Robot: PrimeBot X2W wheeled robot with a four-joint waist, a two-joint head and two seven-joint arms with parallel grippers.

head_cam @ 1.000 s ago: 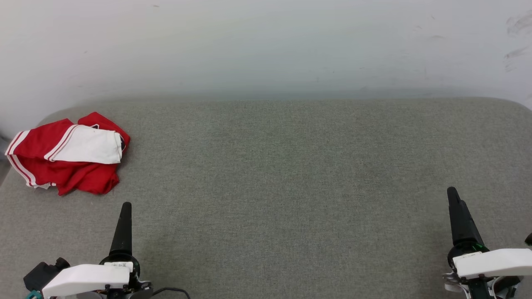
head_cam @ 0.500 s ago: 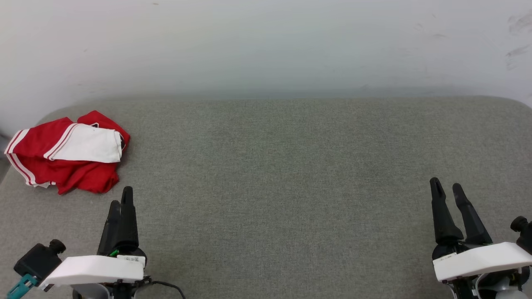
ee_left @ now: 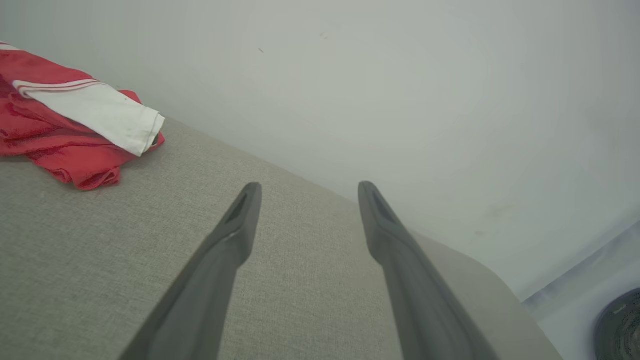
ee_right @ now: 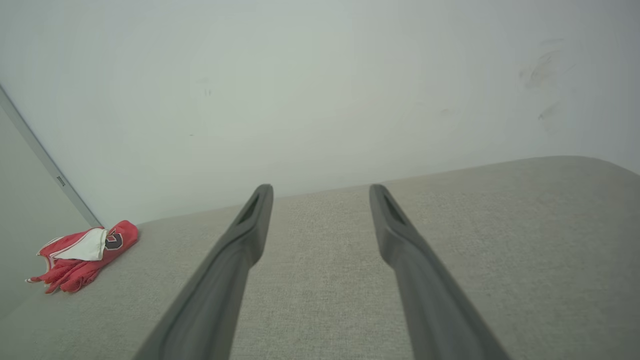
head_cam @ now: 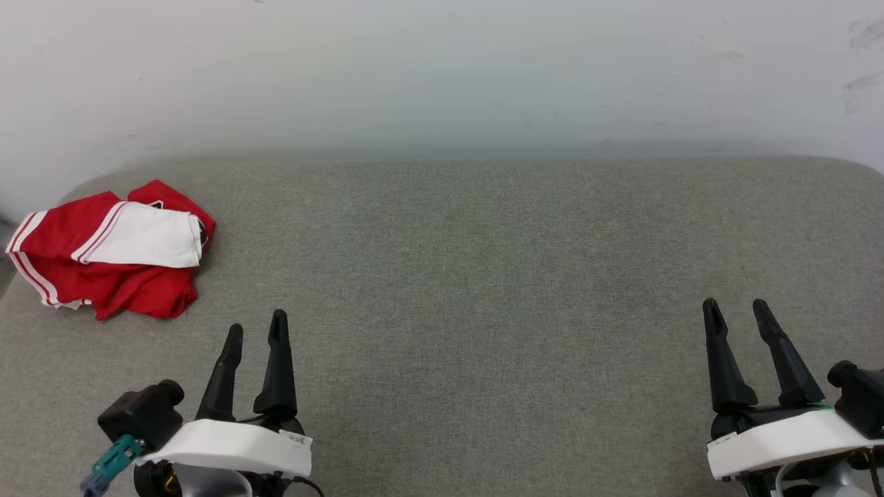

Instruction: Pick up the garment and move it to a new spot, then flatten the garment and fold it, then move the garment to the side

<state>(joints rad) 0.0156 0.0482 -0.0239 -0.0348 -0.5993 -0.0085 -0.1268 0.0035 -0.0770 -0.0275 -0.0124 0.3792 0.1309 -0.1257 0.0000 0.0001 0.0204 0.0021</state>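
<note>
Pose: my left gripper and right gripper raised, pointing fwd, both spread, empty. Count: 1 garment, crumpled, far left.

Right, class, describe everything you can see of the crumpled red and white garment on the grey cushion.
The red jersey-style garment lies crumpled in a loose heap. A white short sleeve with red-and-white striped trim drapes across its top; a bit of black-and-white print peeks out at one edge. The cloth looks soft. It rests at the far left of the grey woven fabric surface, near the pale wall. Only that surface touches it.
</note>
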